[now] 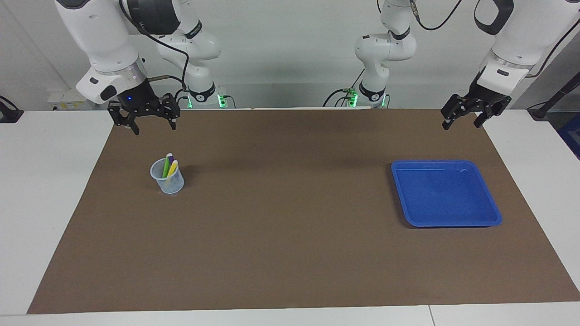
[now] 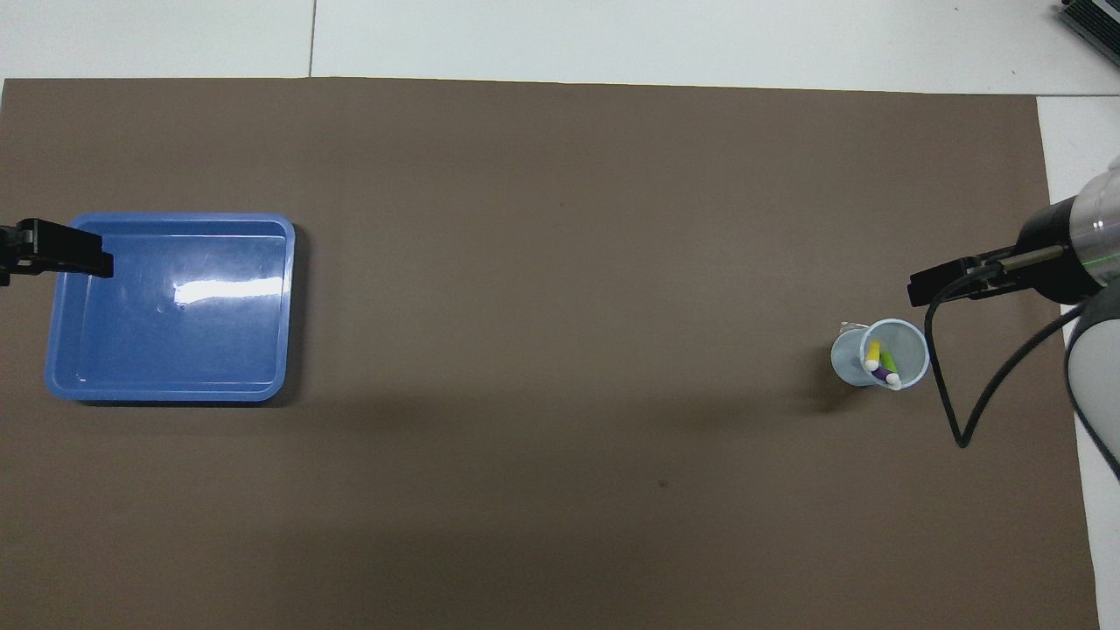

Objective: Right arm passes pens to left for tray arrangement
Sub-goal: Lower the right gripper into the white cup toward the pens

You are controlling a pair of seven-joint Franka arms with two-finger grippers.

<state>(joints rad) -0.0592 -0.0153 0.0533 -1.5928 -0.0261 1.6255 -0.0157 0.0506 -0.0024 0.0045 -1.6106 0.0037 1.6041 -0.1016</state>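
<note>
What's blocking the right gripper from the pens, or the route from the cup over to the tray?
Nothing visible. The right gripper hangs open in the air, with only bare mat around the cup. The pens stand tips-up in the cup, open from above. Between cup and tray lies only bare mat. The left gripper waits open by the tray's end.

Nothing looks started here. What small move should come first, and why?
Probably the right claw should come down over the cup to take a pen. All three pens stand in the cup at the right arm's end, the tray holds nothing, and both claws hang open, in the air, gripping nothing. The left claw waits near the tray.
</note>
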